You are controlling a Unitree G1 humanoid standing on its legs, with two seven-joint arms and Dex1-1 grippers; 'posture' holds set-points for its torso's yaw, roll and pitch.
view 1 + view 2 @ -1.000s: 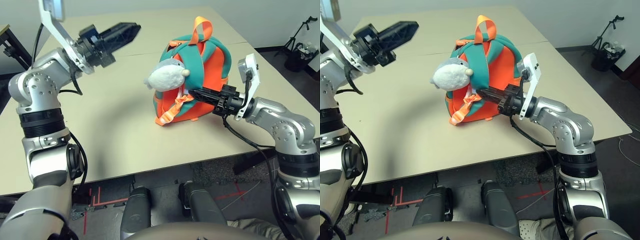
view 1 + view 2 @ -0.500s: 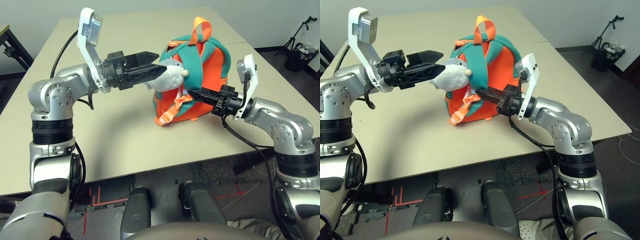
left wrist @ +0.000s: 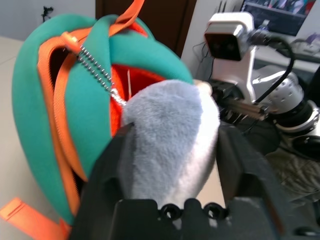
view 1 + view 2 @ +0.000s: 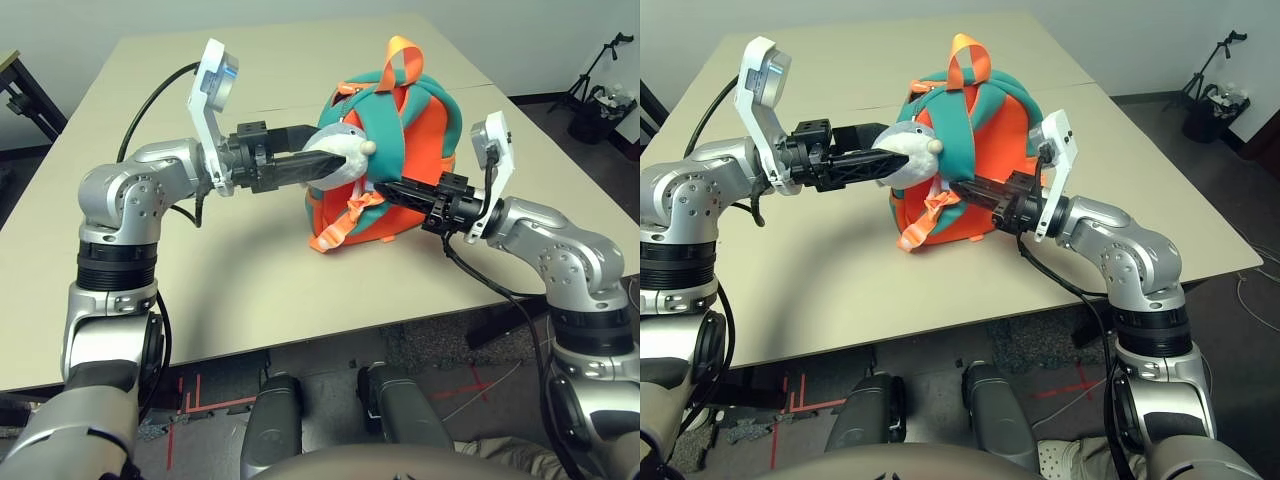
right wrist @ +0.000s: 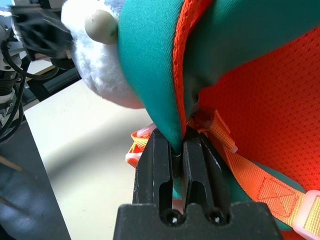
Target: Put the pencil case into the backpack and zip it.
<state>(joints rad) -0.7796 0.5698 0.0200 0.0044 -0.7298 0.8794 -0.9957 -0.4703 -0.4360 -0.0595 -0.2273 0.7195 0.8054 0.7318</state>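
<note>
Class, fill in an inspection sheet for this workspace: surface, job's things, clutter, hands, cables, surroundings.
Surface: beige table, bare around the bag.
Job's things: backpack stands upright, its plush figure at the front; pencil case, nothing seen.
Clutter: nothing seen.
Hands: left hand has its fingers either side of the plush figure; right hand is shut on the backpack's teal fabric edge.
Cables: black cables loop along both forearms, one at the left.
Surroundings: black stand on the floor past the table.
</note>
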